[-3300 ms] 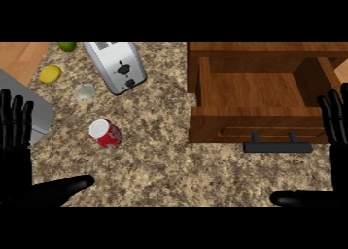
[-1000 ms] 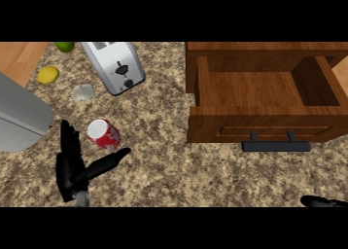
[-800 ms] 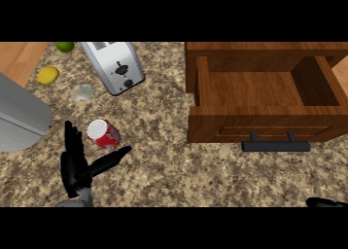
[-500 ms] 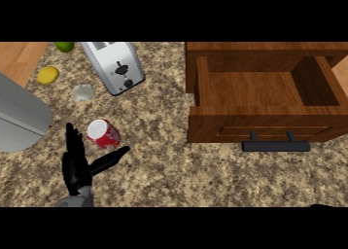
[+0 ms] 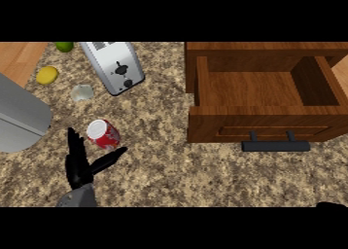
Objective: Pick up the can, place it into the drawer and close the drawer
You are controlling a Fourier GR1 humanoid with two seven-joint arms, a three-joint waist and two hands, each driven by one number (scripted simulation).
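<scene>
Left robot hand [image 5: 82, 165] edged nearer the can [image 5: 103, 133]; drawer [image 5: 267, 104] unchanged.

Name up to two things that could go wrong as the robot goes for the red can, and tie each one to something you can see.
1. The left hand is open just below the can, thumb out to the right. If it closes off-centre, it may knock the can over.
2. The can must cross the front wall of the open drawer. Carried low, it might strike that wall.

A kitchen: speckled granite counter [image 5: 177, 170], silver toaster [image 5: 113, 65], open wooden drawer [image 5: 267, 99].
</scene>
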